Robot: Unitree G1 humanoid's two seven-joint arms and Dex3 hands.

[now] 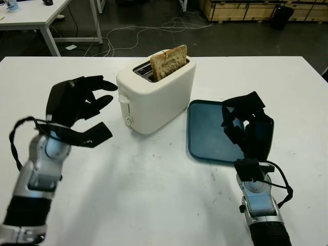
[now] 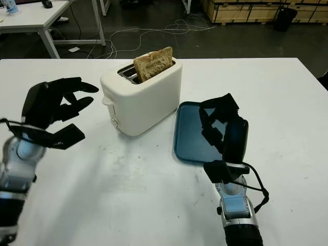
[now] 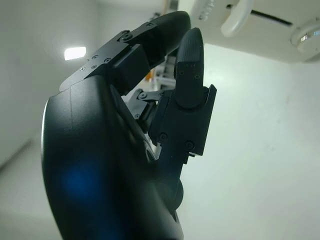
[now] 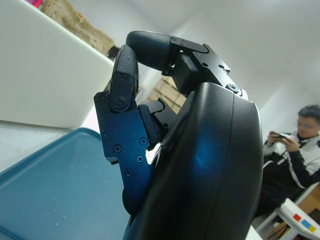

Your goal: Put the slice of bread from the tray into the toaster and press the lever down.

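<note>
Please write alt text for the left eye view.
A slice of bread stands in a white toaster on a white table. The left robot hand is beside its lever; the right robot hand is over a blue tray.

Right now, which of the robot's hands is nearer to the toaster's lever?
The left. The left hand is raised just beside the lever on the toaster end facing it. The right hand is over the tray, on the toaster's other side.
</note>
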